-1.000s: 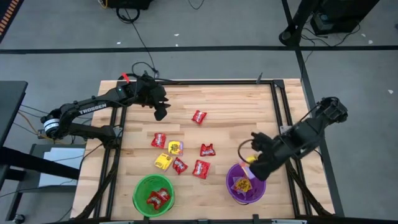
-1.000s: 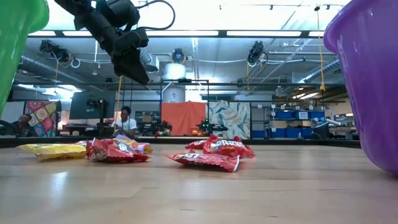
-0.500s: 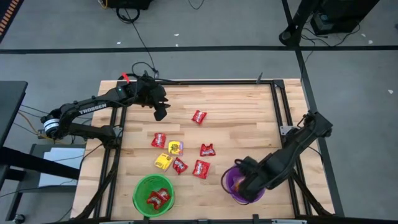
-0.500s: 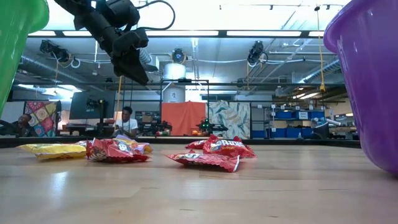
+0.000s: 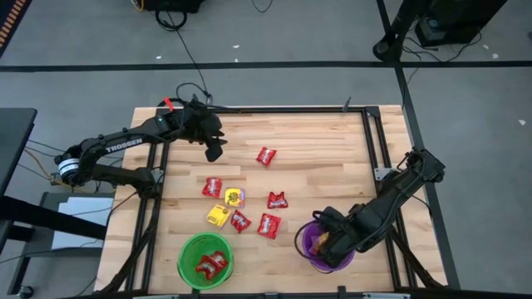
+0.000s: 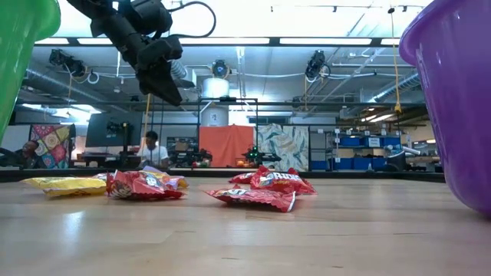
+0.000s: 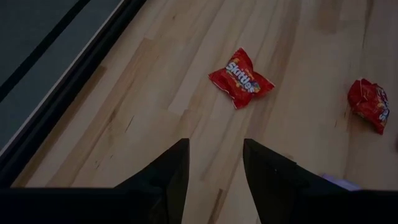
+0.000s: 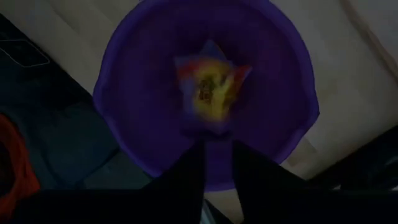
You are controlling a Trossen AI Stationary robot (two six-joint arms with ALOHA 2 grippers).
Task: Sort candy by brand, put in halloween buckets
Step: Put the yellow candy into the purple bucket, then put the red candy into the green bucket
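From above, my right gripper hangs right over the purple bucket at the tabletop's near edge. My left gripper waits over the far left. Loose candy sits mid-table, and the green bucket has red packets in it.

Low view: red packets lie flat between both buckets.

Left wrist: jaws parted, empty, red packet ahead.

Right wrist: jaws slightly apart, gripping nothing I can see, with a yellow packet inside the bucket.
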